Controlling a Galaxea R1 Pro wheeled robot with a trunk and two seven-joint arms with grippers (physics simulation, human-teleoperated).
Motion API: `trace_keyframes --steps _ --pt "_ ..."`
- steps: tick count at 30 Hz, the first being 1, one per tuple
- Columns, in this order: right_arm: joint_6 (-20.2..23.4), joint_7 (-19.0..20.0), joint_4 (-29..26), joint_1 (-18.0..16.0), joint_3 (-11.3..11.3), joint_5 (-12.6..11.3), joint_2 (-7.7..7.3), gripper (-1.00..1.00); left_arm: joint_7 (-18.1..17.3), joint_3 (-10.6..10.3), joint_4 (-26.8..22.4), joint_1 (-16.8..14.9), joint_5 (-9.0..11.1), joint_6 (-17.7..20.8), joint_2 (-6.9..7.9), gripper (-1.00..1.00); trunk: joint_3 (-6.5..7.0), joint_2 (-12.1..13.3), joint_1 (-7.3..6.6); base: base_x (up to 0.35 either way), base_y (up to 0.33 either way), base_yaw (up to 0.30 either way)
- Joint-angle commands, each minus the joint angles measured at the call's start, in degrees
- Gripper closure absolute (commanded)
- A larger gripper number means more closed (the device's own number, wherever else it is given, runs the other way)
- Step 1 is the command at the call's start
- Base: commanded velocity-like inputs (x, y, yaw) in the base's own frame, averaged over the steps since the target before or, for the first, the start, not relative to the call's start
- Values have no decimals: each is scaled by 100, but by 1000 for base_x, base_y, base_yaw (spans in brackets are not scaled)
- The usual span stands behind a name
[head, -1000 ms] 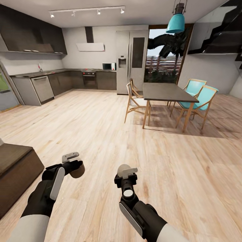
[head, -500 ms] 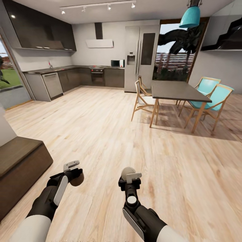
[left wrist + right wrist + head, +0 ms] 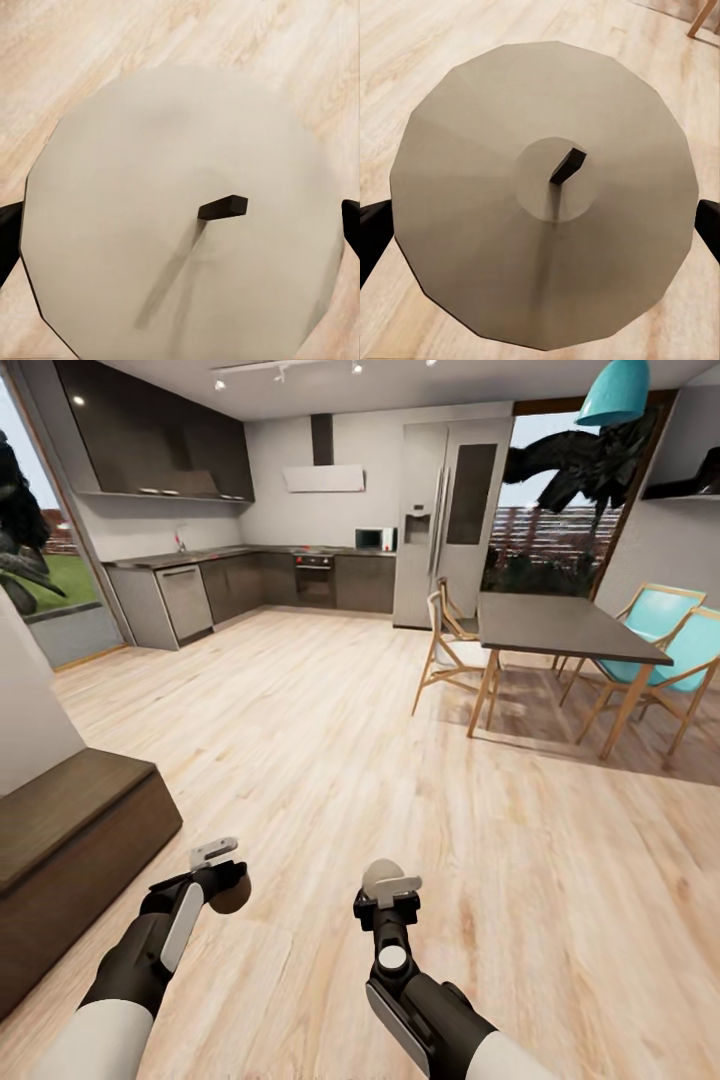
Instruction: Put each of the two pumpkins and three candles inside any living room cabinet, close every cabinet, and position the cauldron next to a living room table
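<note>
Candles in transit, one clamped in the left tool [image 3: 222, 872], one [image 3: 544, 196] in the right tool [image 3: 385, 888], and the view has swung left, bringing the low brown cabinet [image 3: 70, 840] nearer beside the left tool

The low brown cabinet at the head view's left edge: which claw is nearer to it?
Left. The left claw, shut on a candle, hangs just beside the cabinet; the right claw, shut on another candle, is farther out over the floor.
</note>
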Motion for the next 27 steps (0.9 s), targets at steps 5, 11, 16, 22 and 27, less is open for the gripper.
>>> trace_keyframes --steps 5,11,16,22,27 --pt "-8 11 15 0 -4 5 0 100 -10 38 -46 0 -4 2 14 100 -43 0 0 0 0 162" --pt "-9 10 69 0 -5 20 0 100 -11 45 -67 0 -5 2 44 100 -94 0 0 0 0 163" --pt "-8 10 70 0 -5 14 0 100 -3 53 -76 0 -20 2 53 100 -136 0 0 0 0 163" --pt "-9 1 78 0 -5 -13 0 100 -9 54 -154 0 -4 18 206 100 -187 0 0 0 0 163" --pt "-12 1 90 0 3 -18 0 100 -6 31 -149 0 11 20 237 100 -229 0 0 0 0 163"
